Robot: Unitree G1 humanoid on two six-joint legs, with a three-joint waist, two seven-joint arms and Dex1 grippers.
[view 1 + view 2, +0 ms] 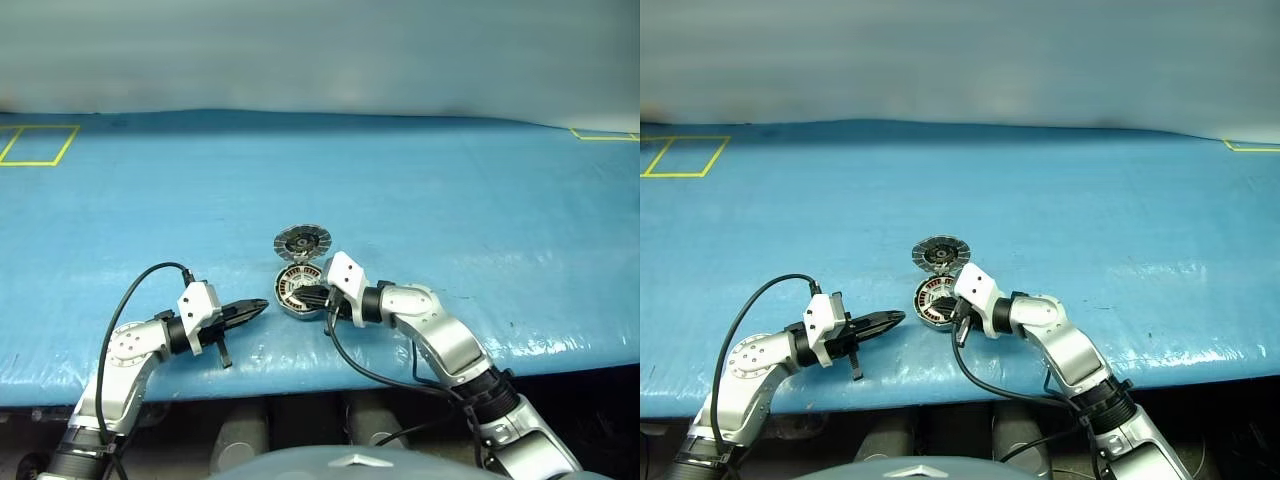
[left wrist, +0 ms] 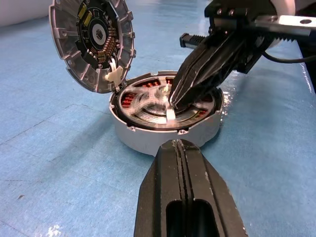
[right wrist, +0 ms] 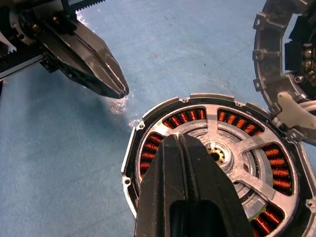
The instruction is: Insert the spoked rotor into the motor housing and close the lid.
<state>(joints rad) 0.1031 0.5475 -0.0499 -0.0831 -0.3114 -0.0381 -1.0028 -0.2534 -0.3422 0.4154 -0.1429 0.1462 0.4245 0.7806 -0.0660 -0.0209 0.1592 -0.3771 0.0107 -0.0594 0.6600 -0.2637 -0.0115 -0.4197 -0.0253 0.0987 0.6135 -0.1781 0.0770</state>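
L gripper (image 1: 255, 307) shut, empty, just off the table (image 1: 120, 220), tips aimed at the housing (image 1: 292, 296) close by. Housing sits mid-table near front edge; rotor (image 3: 237, 153) looks already seated in it, spokes over the copper windings. R gripper (image 1: 318, 297) shut, holding nothing, tips over the rotor, prob. pressing it. Lid (image 1: 302, 243) stands tilted open at the housing's far rim. Lid looks rigid metal, slick; best pushed at the rim, clear of its electronics.
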